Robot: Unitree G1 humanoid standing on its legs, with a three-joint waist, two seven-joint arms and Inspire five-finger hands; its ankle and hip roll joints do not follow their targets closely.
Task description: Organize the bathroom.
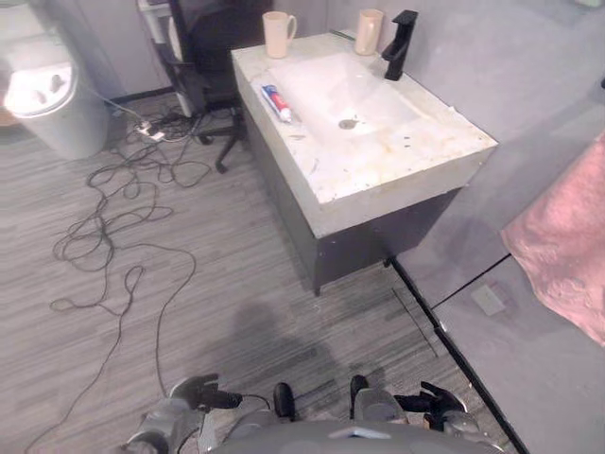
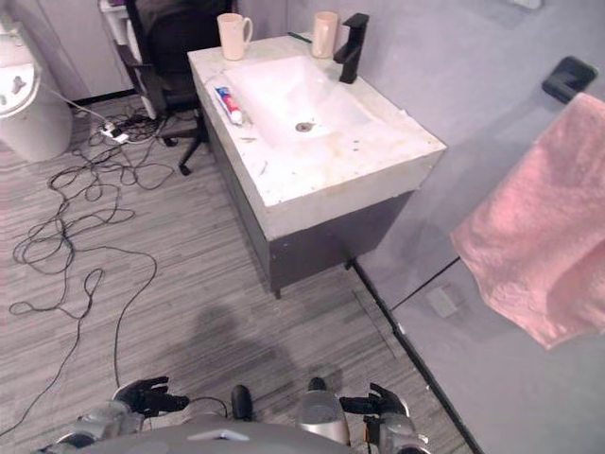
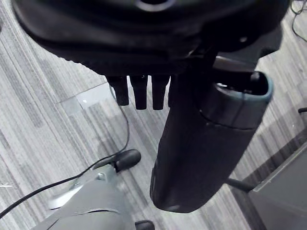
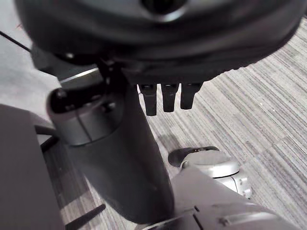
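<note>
I am standing back from the table (image 1: 378, 180), holding my left hand (image 1: 194, 390) and right hand (image 1: 437, 402) low near my body, both empty with fingers relaxed and straight above the floor (image 1: 189, 284). The things to organize are sitting well apart from me: a toothpaste tube (image 1: 277, 102) lying on the near-left rim beside the sink basin (image 1: 345, 95), and two cups (image 1: 278, 34) (image 1: 369, 31) standing upright at the back, one on each side, with the black faucet (image 1: 398, 43) just beside the right one. I am judging the tube light, soft and a little slippery, best pinched across its middle. The cups look rigid and breakable, best wrapped around the body. A pink towel (image 2: 529, 246) is hanging on the wall to my right.
</note>
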